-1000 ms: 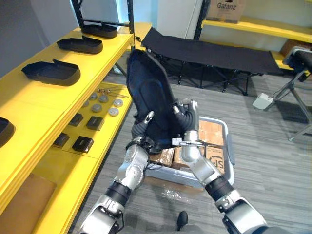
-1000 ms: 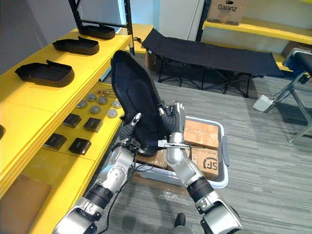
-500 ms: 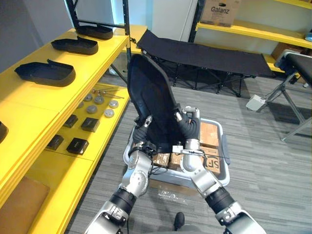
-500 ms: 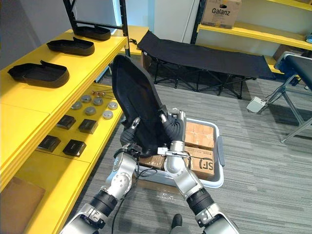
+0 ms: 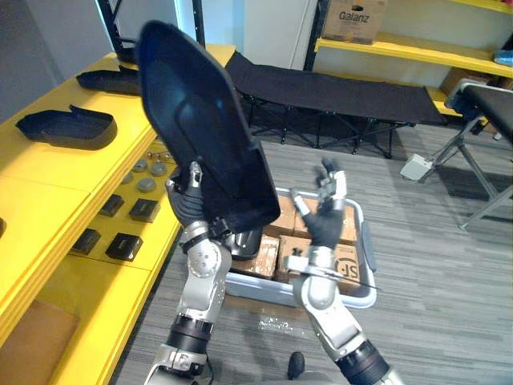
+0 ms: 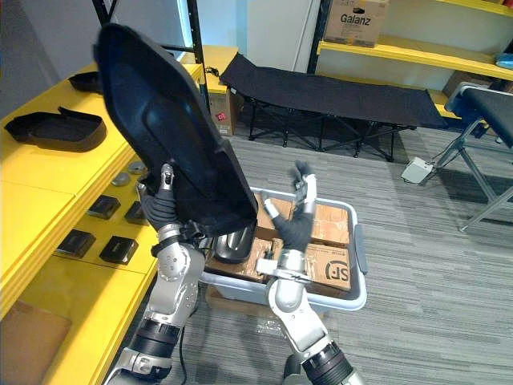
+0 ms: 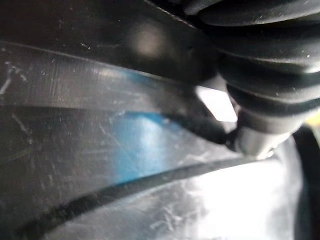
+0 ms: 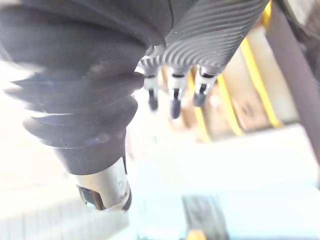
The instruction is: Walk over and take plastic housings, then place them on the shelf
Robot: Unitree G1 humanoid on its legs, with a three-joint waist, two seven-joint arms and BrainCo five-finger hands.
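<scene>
Your left robot hand (image 5: 194, 208) seemingly grips the large black plastic housing (image 5: 200, 136); the right robot hand (image 5: 325, 218) is spread, empty. Lay it level on the yellow shelf (image 5: 48, 180), frame left.

Fingers of left hand (image 5: 192, 205) seemingly behind plastic housing (image 5: 200, 132)

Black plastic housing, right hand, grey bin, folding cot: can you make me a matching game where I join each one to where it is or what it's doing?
Column one:
1. black plastic housing
2. right hand
3. grey bin
4. folding cot

Column two:
A. stands on the floor at the back of the room
B. open, holding nothing, above the bin
C. on the floor, with cardboard boxes inside
D. held up high by the left hand

Right pairs: 1-D, 2-B, 3-C, 4-A.
</scene>
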